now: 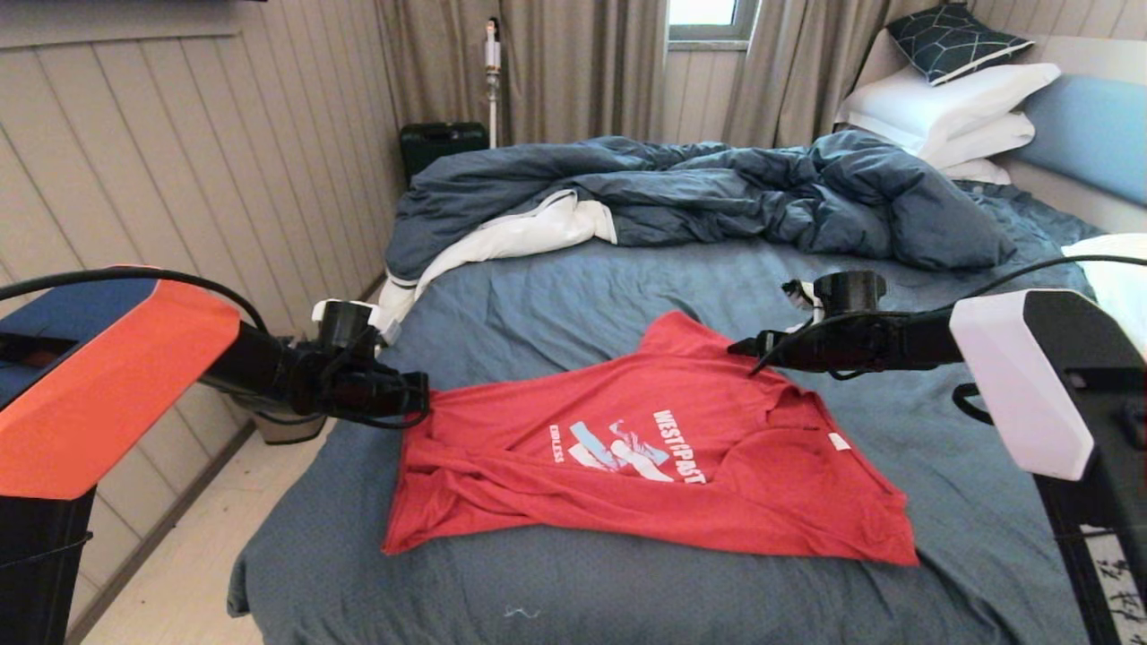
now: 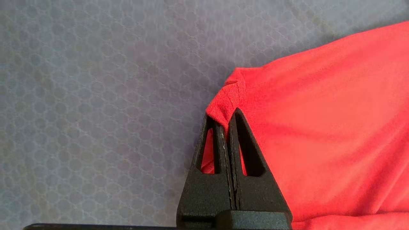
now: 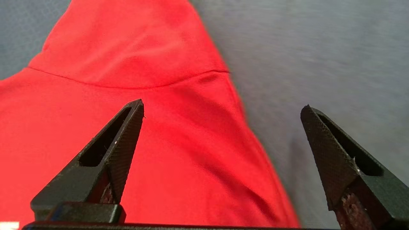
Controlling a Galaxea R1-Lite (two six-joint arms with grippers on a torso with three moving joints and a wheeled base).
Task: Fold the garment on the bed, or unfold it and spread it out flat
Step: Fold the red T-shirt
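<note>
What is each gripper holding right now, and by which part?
The left gripper is shut on the garment, pinching a hemmed corner at its edge. The right gripper holds nothing, its jaws wide open over a sleeve.

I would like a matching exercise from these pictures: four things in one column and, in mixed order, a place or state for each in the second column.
1. left gripper
2. right gripper
3. garment
4. duvet

a. bunched up at the far side of the bed
b. open above the shirt's edge
c. shut on a corner of red cloth
d. lying on the sheet, chest print facing up

Pairs: 1-c, 2-b, 3-d, 4-a
</note>
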